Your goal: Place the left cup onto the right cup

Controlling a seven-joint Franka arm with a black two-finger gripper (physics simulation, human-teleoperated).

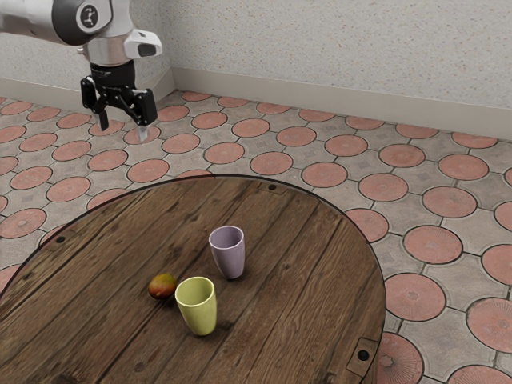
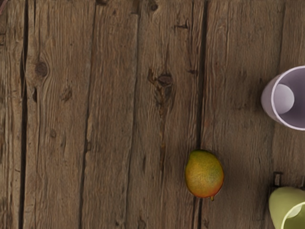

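Here we go: our arm (image 1: 88, 20) comes in at the exterior view's upper left, wrist bent straight downward. Our tool (image 1: 124, 128) hangs high above the bench, pointing down, its 2 black fingers (image 1: 142, 122) spread wide apart in free air.

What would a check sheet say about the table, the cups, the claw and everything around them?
Surface: round table of wood planks, no spills.
Job's things: purple cup and yellow cup, both upright, close but apart, not stacked.
Clutter: mango beside the yellow cup, not touching it.
Grippers: claw open, empty, high up and away from the cups.
Cables: nothing seen.
Surroundings: tiled floor, plain wall.
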